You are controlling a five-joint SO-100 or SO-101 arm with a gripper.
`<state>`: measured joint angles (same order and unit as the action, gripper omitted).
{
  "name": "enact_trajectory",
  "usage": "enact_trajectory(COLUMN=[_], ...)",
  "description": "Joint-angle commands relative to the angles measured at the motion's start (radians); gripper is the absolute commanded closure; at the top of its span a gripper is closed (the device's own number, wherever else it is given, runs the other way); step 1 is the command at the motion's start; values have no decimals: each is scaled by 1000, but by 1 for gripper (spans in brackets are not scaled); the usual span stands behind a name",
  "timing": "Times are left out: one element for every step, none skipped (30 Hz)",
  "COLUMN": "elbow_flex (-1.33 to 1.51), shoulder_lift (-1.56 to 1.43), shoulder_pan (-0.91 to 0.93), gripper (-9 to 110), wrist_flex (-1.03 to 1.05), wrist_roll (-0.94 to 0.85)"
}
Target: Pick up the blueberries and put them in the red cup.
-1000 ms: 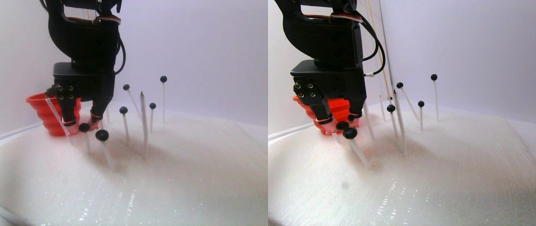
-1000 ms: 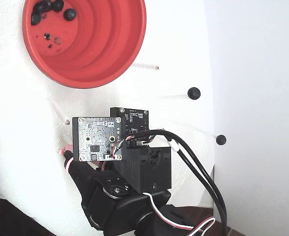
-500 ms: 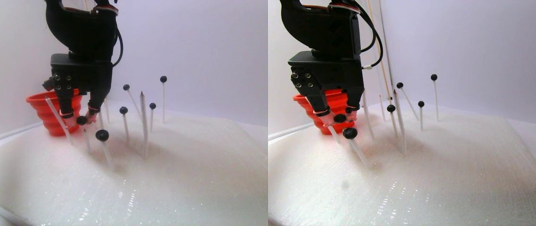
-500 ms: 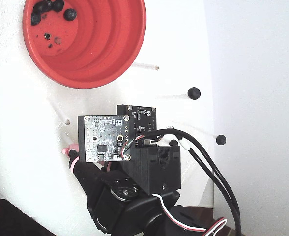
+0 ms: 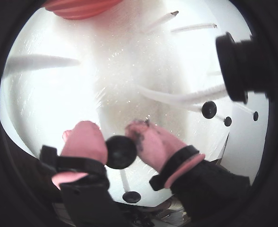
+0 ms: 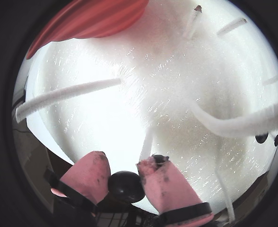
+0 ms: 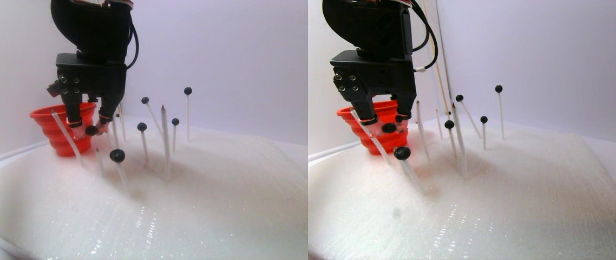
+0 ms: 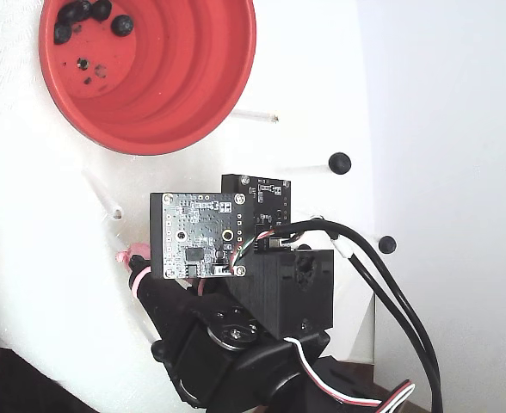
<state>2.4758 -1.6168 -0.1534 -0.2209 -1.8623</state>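
In a wrist view, the gripper (image 5: 121,144) pinches one blueberry (image 5: 121,152) between its pink fingers (image 5: 85,141). In the stereo pair view, that berry hangs in front of the right part of the red cup (image 7: 59,131). In the fixed view, the cup holds more blueberries (image 8: 85,17) at its far left.

- The black arm (image 7: 94,32) reaches down from above, wrist pointing at the surface.
- Its gripper (image 5: 121,149) hangs raised off the surface.
- Two pink fingertips (image 6: 89,172) are pinched together around one of the blueberries (image 6: 125,186).
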Motion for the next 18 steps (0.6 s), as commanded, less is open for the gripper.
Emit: enact_trajectory(elbow_flex=[-48,-51,-57,-63,-69,-74,-80,-86,-91,-95,-100,-104,-109,-115,-121,-127,-133,-141], shoulder_lift=[-130,-140,-150,-160,-167,-175,-183,-189,-192,-195,-196,-201,-202,-202,-202,-204,-204,-204], shoulder_pan=[-32,-35,-40,-43,-46,-48,-51,-52,-54,-57,-60,-63,-64,-66,-69,-72,-74,-78], gripper=[90,90,90,90,90,90,90,90,90,90,90,90,90,90,90,90,90,90], wrist_flex=[11,14,20,26,32,38,43,51,55,55,55,57,57,58,60,63,63,63], wrist_roll=[-3,-3,-3,-2,-2,0,2,2,3,3,3,2,2,2,3,3,3,3])
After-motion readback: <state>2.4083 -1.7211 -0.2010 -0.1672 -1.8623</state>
